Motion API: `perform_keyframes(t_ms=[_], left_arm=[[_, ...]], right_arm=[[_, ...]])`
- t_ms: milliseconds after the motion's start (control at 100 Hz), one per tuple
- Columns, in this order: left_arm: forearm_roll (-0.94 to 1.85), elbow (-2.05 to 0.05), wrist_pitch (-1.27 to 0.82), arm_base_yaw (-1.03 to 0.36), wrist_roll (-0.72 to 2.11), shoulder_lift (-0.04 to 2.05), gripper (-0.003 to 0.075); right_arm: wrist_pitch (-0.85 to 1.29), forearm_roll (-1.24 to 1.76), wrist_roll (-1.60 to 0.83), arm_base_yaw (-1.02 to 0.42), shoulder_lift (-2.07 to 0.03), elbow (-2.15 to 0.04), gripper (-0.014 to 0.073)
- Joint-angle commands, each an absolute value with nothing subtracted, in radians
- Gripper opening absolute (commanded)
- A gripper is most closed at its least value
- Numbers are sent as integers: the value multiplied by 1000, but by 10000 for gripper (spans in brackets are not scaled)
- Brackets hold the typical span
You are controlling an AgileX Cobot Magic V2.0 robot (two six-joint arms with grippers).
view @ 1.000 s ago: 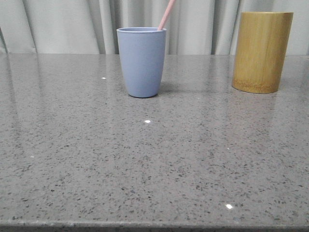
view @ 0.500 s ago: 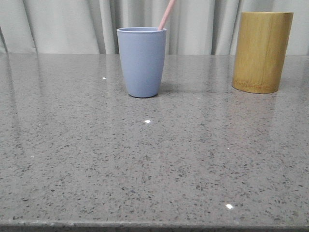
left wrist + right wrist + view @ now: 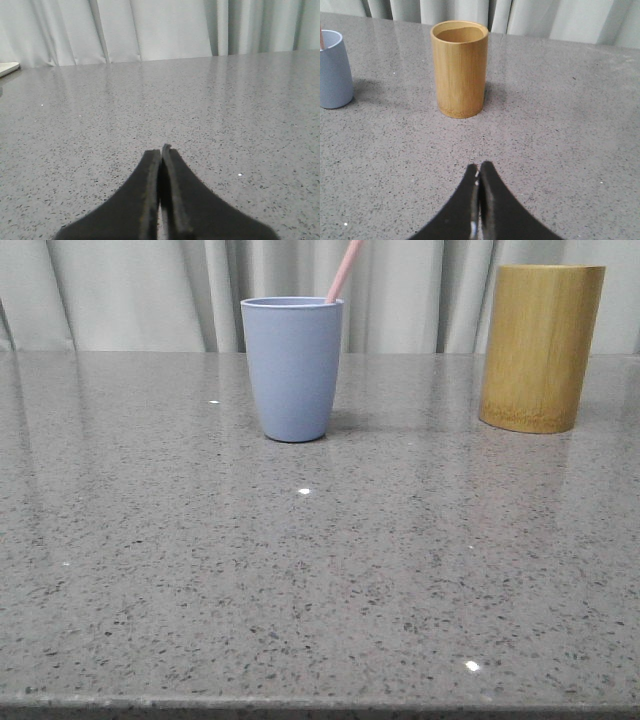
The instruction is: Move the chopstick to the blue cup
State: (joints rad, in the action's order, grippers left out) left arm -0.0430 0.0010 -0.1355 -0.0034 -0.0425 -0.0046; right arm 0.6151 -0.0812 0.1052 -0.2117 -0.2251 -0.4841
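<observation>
Both black tools — left (image 3: pixel 161 156), right (image 3: pixel 479 172) — pressed together, empty; thin pale pink chopstick (image 3: pixel 345 270) in matte greyish-blue tapered cup (image 3: pixel 293 368).

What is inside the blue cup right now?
The chopstick stands inside the blue cup, leaning right and sticking out above the rim. Its lower part and the cup's bottom are hidden by the wall.

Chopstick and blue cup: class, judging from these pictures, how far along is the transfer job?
Done: the chopstick stands in the blue cup, leaning over its rim. In hand: nothing; the left gripper and right gripper are shut and empty, low over the table, apart from both cups. The bamboo cup looks empty. Left: seemingly nothing.
</observation>
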Motion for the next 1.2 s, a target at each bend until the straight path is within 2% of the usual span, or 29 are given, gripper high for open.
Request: perform_keyframes(t_ms=[0,280,490,930,1190], left_arm=[[-44,11,-50,-2,-43,-39,-19],[-44,11,-50,-2,-43,-39,-19],[-44,11,-50,-2,-43,-39,-19],[-44,11,-50,-2,-43,-39,-19],[-44,11,-50,-2,-43,-39,-19]], right_arm=[[443,-100,104,-206,-176,-423,-68],[309,-104,104,-163,35,-205,-68],[279,-104,104,-98,26,-144,-68],[35,-79,104,-98,26,29,-68],[39,-79,104,-98,26,28,-68]])
